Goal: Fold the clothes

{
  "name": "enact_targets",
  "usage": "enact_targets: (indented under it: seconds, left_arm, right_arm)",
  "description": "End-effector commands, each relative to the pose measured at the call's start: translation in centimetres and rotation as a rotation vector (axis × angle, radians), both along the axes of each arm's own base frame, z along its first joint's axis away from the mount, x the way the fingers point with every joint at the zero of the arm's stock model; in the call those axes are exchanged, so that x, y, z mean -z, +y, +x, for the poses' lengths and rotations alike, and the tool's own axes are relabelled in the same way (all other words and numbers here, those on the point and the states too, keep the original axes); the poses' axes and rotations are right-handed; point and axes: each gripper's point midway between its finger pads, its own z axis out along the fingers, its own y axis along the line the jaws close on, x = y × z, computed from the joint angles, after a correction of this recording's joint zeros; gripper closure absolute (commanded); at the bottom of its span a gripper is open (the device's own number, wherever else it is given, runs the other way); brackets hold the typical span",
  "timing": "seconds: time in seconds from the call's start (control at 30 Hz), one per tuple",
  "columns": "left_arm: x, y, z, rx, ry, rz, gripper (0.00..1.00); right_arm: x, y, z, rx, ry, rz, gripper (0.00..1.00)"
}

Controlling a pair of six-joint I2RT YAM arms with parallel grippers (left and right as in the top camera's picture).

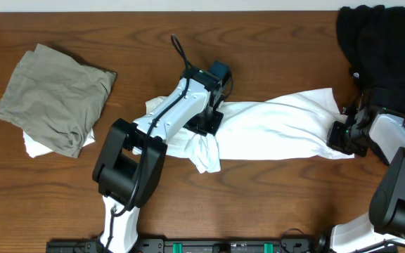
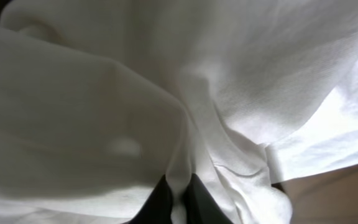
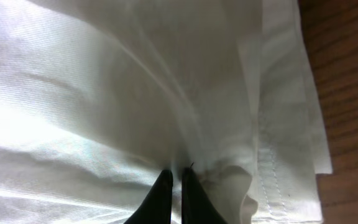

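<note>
Jaws clamp cloth on both arms: the left gripper (image 2: 179, 198) pinches the white T-shirt (image 1: 280, 130) mid-body, the right gripper (image 3: 176, 185) its stitched edge. The shirt's long axis (left to right) runs between them.

The white T-shirt (image 1: 280, 130) lies bunched in a long band across the worktop (image 1: 273, 204) — olive garment (image 1: 55, 95) folded left, black garment (image 1: 375, 35) heaped far right.

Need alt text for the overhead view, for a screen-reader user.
A white shirt lies stretched across a wooden table. The left tool pinches its bunched left part and the right tool pinches its right edge. An olive garment lies at far left, and a black garment in the top right corner.
</note>
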Motion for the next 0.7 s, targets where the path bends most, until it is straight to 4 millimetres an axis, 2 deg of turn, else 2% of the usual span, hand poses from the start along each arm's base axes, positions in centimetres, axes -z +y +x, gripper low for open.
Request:
enact_targets:
  seconds: [0.0, 0.13, 0.27, 0.37, 0.47, 0.53, 0.67]
  left_arm:
    - [0.6, 0.3, -0.4, 0.006, 0.025, 0.016, 0.94]
    - [-0.6, 0.3, -0.5, 0.006, 0.017, 0.012, 0.94]
    - [-3.6, 0.6, -0.3, -0.032, -0.031, -0.002, 0.94]
    - [-6.3, 1.4, -0.3, -0.144, -0.087, 0.000, 0.94]
    - [-8.0, 1.7, -0.4, -0.226, -0.119, -0.024, 0.94]
    - [-8.7, 1.8, -0.7, -0.286, -0.122, -0.027, 0.94]
    - [-8.4, 2.2, -1.2, -0.335, -0.102, -0.009, 0.94]
  right_arm:
    - [0.4, 0.0, -0.8, 0.010, 0.033, -0.008, 0.94]
    - [0.4, 0.0, -0.8, 0.010, 0.032, -0.009, 0.93]
    - [0.4, 0.0, -0.8, 0.010, 0.032, -0.009, 0.93]
    - [0.4, -0.1, -0.8, 0.010, 0.034, -0.014, 0.93]
    - [0.4, -0.2, -0.8, 0.010, 0.036, -0.020, 0.93]
    - [0.4, -0.2, -0.8, 0.010, 0.036, -0.020, 0.93]
    - [0.4, -0.1, -0.9, 0.010, 0.039, -0.019, 0.93]
